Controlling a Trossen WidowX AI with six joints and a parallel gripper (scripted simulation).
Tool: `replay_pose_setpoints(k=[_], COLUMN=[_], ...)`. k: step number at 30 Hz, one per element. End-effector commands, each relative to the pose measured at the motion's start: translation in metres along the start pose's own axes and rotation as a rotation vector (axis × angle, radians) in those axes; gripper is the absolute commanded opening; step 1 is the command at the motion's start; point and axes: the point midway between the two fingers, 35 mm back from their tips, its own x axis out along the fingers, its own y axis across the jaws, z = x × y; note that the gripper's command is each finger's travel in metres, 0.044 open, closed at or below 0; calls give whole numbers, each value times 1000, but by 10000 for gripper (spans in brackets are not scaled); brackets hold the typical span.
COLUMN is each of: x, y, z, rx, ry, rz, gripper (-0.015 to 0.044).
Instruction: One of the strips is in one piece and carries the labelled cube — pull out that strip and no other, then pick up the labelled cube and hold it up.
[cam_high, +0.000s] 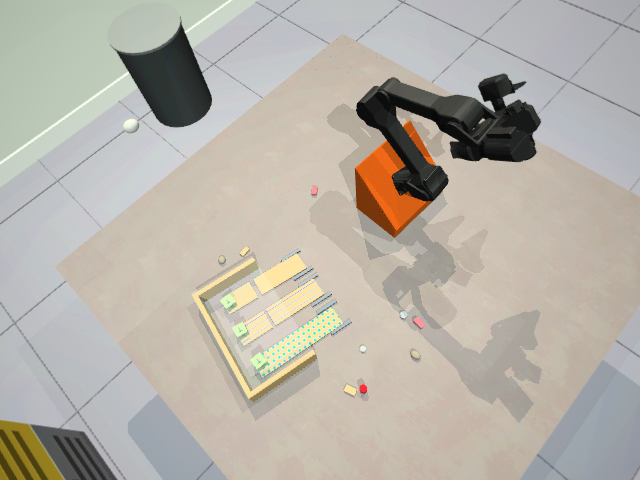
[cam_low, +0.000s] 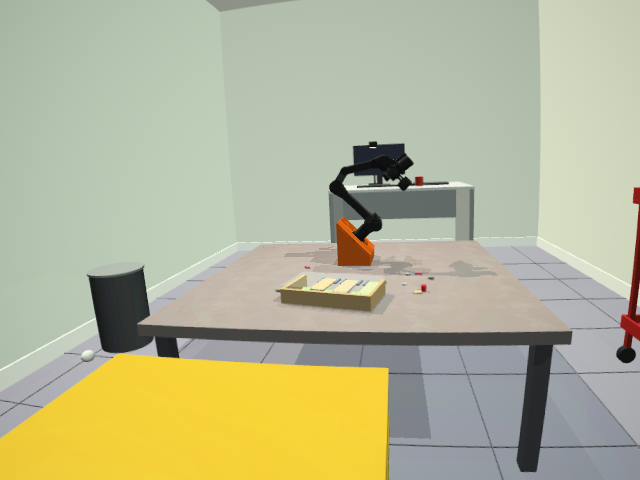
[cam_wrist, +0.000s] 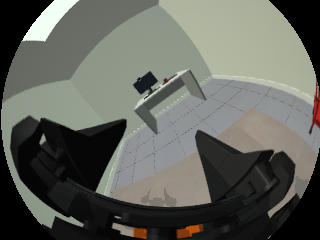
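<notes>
Matte black blocky arm (cam_high: 413, 105) on an orange wedge-shaped base (cam_high: 377, 198)

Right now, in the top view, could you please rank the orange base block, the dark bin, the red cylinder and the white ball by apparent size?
1. Dark bin, though it is farther from the camera.
2. Orange base block.
3. White ball.
4. Red cylinder.

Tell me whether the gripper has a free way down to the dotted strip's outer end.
Probably yes: the open gripper is raised far away; the dotted strip ends at the tray's open side, nothing above it.
</notes>
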Motion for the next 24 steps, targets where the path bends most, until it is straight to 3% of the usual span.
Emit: replay_pose_setpoints(k=[1, 12, 20, 24], x=[0, 6, -38, -61], y=[-1, -129, -234, -262], z=[1, 17, 5, -10], rx=[-4, 82, 227, 319], ry=[0, 22, 16, 9], rz=[-8, -428, -757, -885], gripper=[400, 400, 400, 400])
